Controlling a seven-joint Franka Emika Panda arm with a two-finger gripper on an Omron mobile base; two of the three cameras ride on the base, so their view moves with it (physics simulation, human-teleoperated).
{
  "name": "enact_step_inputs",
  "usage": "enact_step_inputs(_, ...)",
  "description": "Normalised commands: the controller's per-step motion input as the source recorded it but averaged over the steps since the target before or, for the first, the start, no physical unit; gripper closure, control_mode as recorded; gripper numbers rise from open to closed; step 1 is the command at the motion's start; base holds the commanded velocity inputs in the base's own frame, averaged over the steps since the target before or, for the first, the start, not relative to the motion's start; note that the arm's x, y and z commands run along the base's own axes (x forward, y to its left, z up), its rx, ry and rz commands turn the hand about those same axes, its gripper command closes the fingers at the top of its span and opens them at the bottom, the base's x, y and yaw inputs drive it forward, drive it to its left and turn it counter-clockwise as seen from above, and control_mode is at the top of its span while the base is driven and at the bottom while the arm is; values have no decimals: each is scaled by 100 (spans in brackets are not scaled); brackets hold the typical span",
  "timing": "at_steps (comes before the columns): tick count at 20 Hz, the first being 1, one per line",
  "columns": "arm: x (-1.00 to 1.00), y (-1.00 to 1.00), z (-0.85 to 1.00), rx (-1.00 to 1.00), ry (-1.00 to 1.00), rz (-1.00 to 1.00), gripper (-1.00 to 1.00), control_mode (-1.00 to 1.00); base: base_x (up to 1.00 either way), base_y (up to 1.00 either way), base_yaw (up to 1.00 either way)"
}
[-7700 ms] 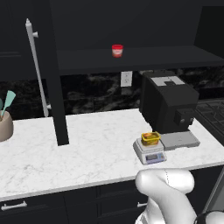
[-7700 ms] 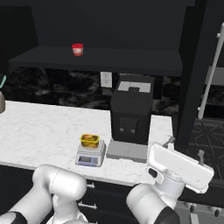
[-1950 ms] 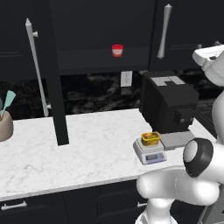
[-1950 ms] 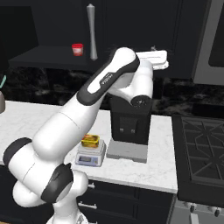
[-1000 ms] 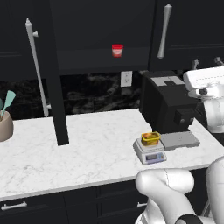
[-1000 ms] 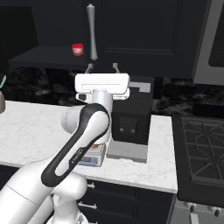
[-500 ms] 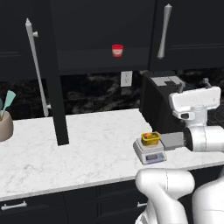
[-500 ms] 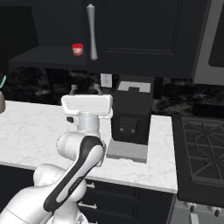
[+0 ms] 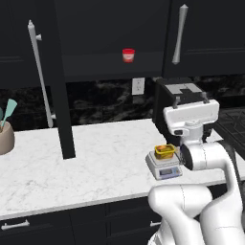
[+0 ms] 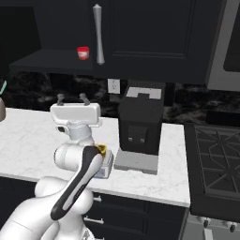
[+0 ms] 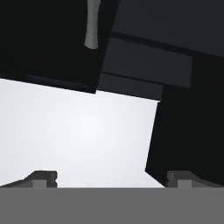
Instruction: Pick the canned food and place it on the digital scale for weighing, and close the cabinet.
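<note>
Jaws wide apart, empty; gripper (image 9: 191,100) points up beside the machine (image 9: 174,95). Can (image 9: 164,151) sits on scale (image 9: 164,165). Open cabinet door (image 9: 61,81) stands far left of the gripper; closing remains.

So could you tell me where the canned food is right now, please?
The canned food sits on the digital scale on the marble counter, just left of the black machine in the left base view.

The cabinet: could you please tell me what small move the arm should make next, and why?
Probably swing the gripper left toward the open cabinet door: the canned food already sits on the digital scale, and the jaws stand open and empty.
</note>
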Motion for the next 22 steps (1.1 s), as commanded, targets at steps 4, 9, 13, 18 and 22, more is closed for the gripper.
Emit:
enact_step_inputs(4,4,100,-15,0,-20,0,-100,-100,0,0,0)
enact_step_inputs(9,-17,92,-41,0,-19,0,-100,-100,0,0,0)
enact_step_inputs(13,-64,72,-47,-4,-18,0,-100,-100,0,0,0)
enact_step_inputs(18,-100,4,-44,-3,16,0,-100,-100,0,0,0)
enact_step_inputs(22,-100,36,-35,-13,37,0,-100,-100,0,0,0)
